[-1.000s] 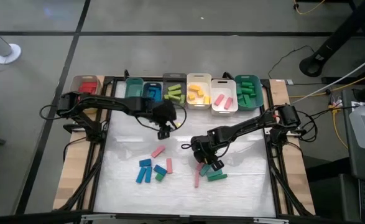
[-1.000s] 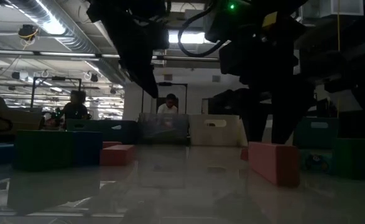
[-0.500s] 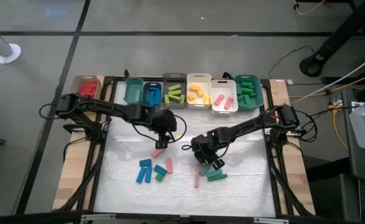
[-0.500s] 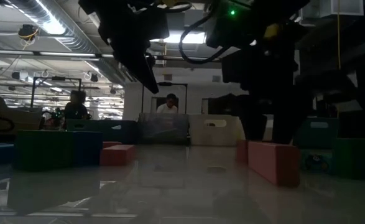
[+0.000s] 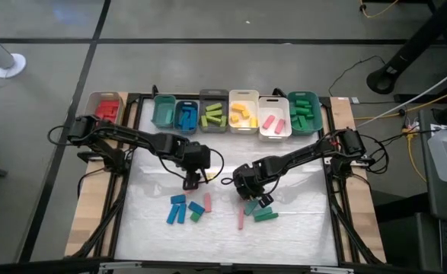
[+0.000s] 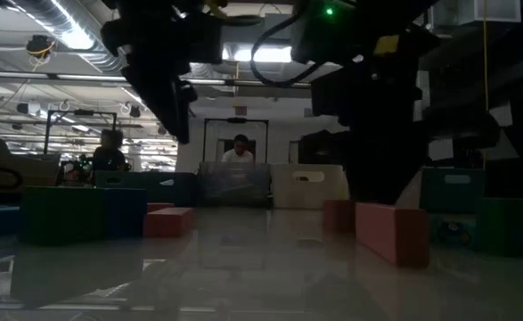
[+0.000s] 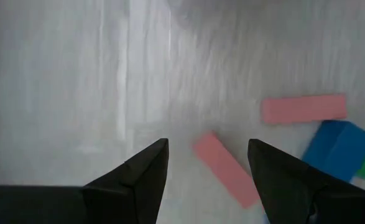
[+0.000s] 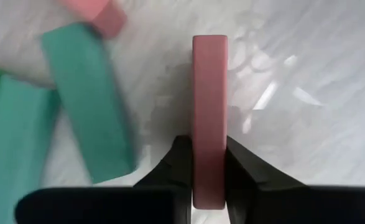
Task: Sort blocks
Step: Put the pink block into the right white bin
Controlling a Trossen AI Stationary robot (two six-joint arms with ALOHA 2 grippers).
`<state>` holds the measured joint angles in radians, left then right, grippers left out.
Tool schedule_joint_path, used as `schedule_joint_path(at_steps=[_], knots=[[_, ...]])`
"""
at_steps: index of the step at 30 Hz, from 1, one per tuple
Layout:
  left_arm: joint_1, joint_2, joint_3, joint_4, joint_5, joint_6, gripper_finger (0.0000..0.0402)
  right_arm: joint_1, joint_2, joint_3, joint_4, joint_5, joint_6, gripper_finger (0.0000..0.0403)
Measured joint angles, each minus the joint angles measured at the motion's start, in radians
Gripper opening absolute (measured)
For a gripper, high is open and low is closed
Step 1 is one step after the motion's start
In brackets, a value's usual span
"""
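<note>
Right now a pink bar (image 8: 209, 118) sits clamped between the right tool's (image 5: 252, 195) dark fingers (image 8: 177, 163), which press flat against both its long sides with no gap showing. That tool is low at the centre-right of the high view, down on the white tabletop (image 5: 299, 221). Teal-green bars (image 8: 89, 99) lie just beside the held piece, and another pink end (image 8: 98, 14) pokes in at the far edge (blurred).

At the centre of the high view, the left tool (image 5: 192, 176) hangs with its fingers (image 7: 138, 174) spread wide, gripping nothing; a second pink bar (image 7: 224, 168) lies on the tabletop between the tips, touching neither. Beyond it lie a third pink bar (image 7: 303, 108) and a blue block (image 7: 339, 148).

Loose blue, green and pink blocks (image 5: 186, 209) cluster in the lower middle of the high view. Along the upper edge runs a row of bins (image 5: 231, 113) with sorted pieces.
</note>
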<state>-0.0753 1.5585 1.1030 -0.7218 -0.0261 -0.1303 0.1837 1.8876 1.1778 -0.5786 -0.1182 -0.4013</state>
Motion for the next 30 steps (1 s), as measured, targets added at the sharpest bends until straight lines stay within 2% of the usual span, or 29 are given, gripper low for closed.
schedule_joint_path(at_steps=[6, 11, 15, 20, 26, 30], knots=[[-0.029, 0.001, 0.000, -0.030, -0.001, -0.202, 0.0208, -0.002, 0.000, 0.121, -0.165, 0.169, -0.069, 0.0053], [-0.054, 0.036, 0.000, -0.026, -0.012, -0.264, 0.0208, -0.003, -0.001, 0.217, -0.336, 0.322, -0.105, 0.0073], [-0.076, 0.090, 0.000, -0.027, -0.039, -0.265, 0.0208, -0.017, -0.002, 0.265, -0.452, 0.447, -0.109, 0.0065], [-0.092, 0.152, 0.000, -0.027, -0.050, -0.267, 0.0208, -0.071, -0.003, 0.299, -0.567, 0.508, -0.105, 0.0056], [-0.089, 0.209, 0.000, -0.031, -0.076, -0.308, 0.0208, -0.153, -0.003, 0.301, -0.652, 0.609, -0.098, 0.0073], [-0.089, 0.237, 0.002, -0.025, -0.075, -0.307, 0.0208, -0.213, -0.010, 0.301, -0.723, 0.661, -0.088, 0.0061]])
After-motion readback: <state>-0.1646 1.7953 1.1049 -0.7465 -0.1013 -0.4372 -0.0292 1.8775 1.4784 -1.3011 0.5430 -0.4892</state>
